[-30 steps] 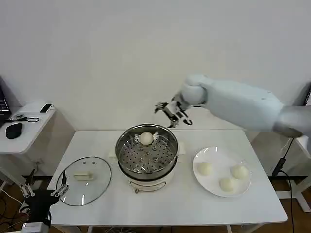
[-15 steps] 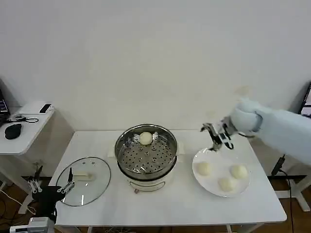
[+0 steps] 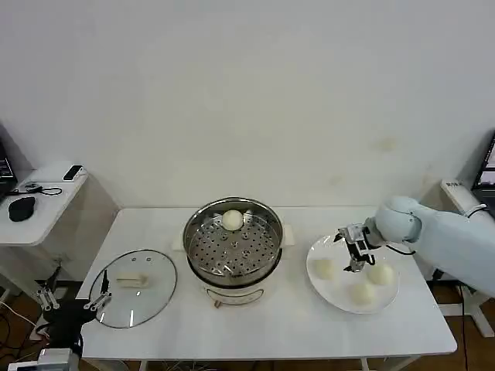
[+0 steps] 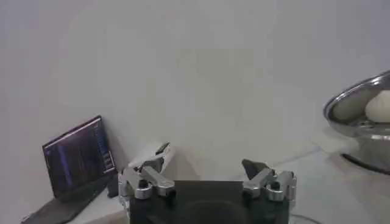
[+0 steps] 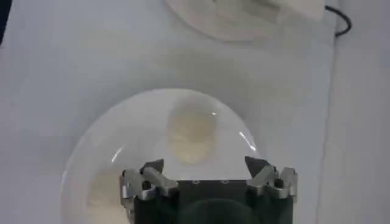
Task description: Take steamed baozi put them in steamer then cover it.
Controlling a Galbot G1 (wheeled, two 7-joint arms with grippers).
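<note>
The shiny steamer (image 3: pixel 232 249) stands mid-table with one baozi (image 3: pixel 232 220) on the far side of its perforated tray; that baozi (image 4: pixel 379 106) and the steamer's rim (image 4: pixel 341 103) also show in the left wrist view. Three more baozi lie on a white plate (image 3: pixel 334 290) at the right: one (image 3: pixel 325 268) on the plate's left, one (image 3: pixel 380 273) on its right, one (image 3: pixel 361 293) at the front. My right gripper (image 3: pixel 352 249) hangs open well above the plate, between the left and right buns; one baozi (image 5: pixel 192 129) lies ahead of its empty fingers (image 5: pixel 204 164). The glass cover (image 3: pixel 133 287) rests on the table's left. My left gripper (image 3: pixel 73 297) is parked open beside the cover's near-left edge.
A side table (image 3: pixel 46 202) at the far left carries a mouse, cables and a laptop (image 4: pixel 79 159). A white wall rises behind the table. Bare tabletop lies between steamer and plate and along the front edge.
My right gripper has swung from behind the steamer rightwards and down towards the plate. The left gripper shifted slightly beside the cover. The baozi have not moved.
</note>
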